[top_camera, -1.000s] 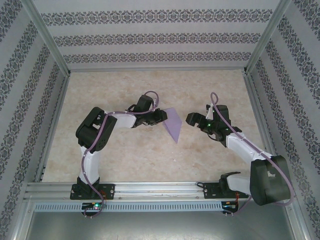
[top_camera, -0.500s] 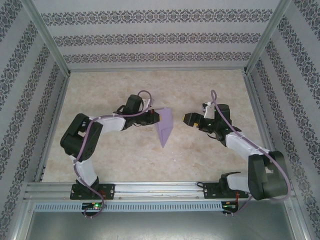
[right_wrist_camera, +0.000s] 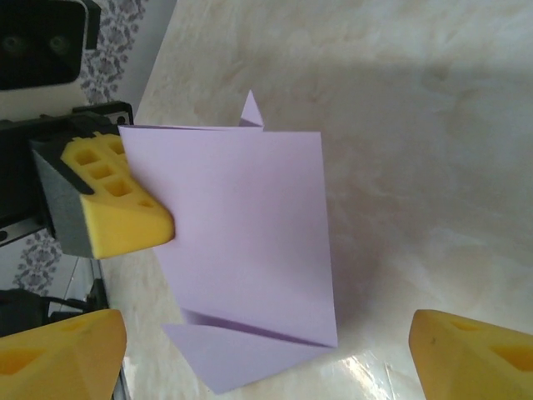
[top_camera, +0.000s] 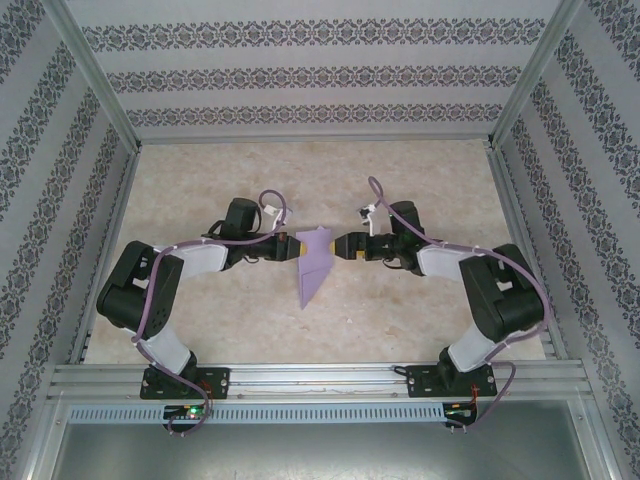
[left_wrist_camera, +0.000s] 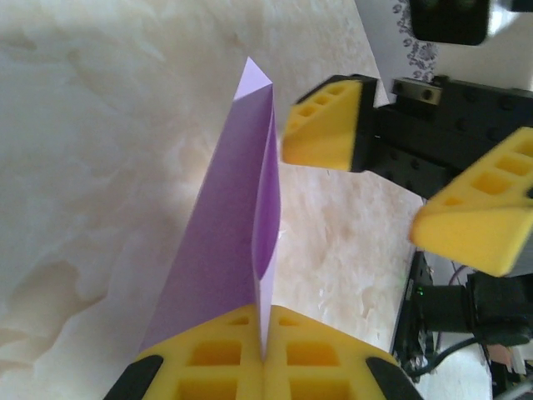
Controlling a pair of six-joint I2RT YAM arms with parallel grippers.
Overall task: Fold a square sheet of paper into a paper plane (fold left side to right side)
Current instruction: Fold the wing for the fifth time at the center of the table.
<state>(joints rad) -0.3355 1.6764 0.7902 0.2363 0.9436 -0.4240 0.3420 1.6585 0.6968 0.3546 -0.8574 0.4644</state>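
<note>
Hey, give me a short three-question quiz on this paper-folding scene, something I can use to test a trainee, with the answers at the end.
1. True or false: the left gripper is shut on the folded paper.
2. Pick one. The right gripper is: A) shut on the paper; B) open, close beside the paper; C) parked back at its base.
3. Fill in: seen from above, the paper's pointed tip aims toward the ____ edge of the table, the side where the arm bases sit.
Key: 1 true; 2 B; 3 near.
</note>
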